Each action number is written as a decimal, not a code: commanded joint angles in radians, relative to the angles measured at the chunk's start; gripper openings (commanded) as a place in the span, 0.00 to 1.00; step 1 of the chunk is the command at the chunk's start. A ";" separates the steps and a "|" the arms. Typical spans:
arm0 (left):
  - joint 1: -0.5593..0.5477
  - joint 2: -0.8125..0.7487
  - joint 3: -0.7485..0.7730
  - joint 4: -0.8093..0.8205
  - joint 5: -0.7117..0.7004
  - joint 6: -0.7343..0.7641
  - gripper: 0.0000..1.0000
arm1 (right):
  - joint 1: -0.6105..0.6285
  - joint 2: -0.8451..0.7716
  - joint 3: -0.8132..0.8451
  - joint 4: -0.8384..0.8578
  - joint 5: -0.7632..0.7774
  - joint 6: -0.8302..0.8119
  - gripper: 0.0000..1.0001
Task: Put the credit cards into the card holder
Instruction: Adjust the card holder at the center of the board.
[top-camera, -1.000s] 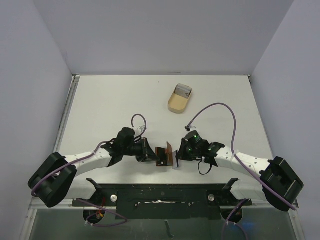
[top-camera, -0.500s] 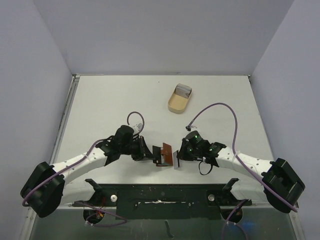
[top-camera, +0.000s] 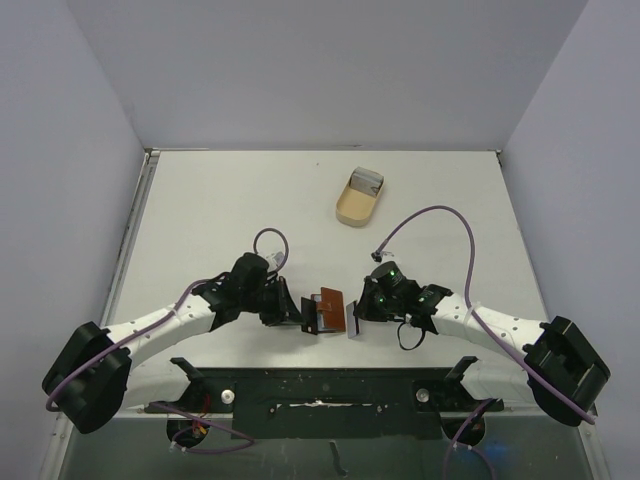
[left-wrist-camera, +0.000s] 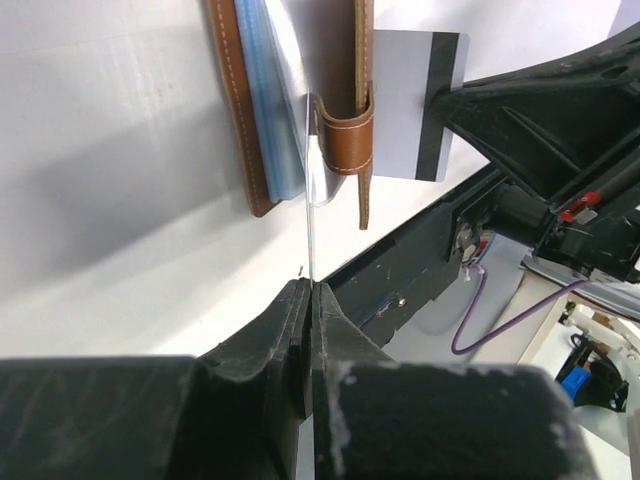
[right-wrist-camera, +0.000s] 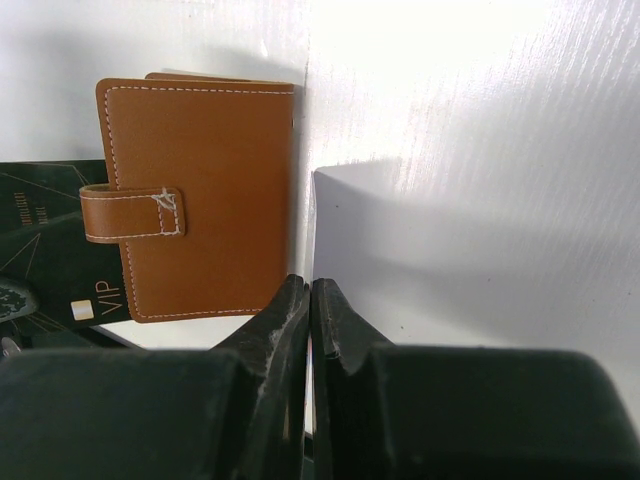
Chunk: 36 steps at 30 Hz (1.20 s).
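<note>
The left hand (left-wrist-camera: 308, 287) is low over the near part of the white bench (top-camera: 220, 210). Its fingers are pressed together on a thin glossy sheet (left-wrist-camera: 309, 215), seen edge-on, that runs straight from the fingertips into the card holder. Whether this sheet is a card or a flap of the holder cannot be told from the left wrist view.

The card holder, a small reddish-brown leather wallet with white stitching (top-camera: 329, 306), sits between the two hands, just beside each. A brown strap loop (right-wrist-camera: 132, 214) crosses its cover. A pale blue card (left-wrist-camera: 275, 100) lies against one brown leaf. In the right wrist view a dark green card marked VIP (right-wrist-camera: 50, 270) sticks out past the holder's left edge.

A pale grey credit card with a dark stripe (left-wrist-camera: 420, 100) stands just right of the holder, with a narrow gap between it and the cover. The right hand (right-wrist-camera: 308, 287) is clamped on the striped edge of this card.

Well apart, towards the far side of the bench, lies a tan oval tray (top-camera: 345, 213).
</note>
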 joint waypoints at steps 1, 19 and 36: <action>0.005 -0.001 -0.001 -0.016 -0.031 0.028 0.00 | 0.005 -0.020 0.035 0.006 0.033 -0.013 0.00; 0.008 0.061 -0.060 0.165 0.049 -0.013 0.00 | 0.006 -0.010 0.034 0.015 0.031 -0.016 0.00; 0.009 0.107 -0.080 0.192 0.045 -0.014 0.00 | 0.006 -0.027 0.110 -0.069 0.064 -0.029 0.00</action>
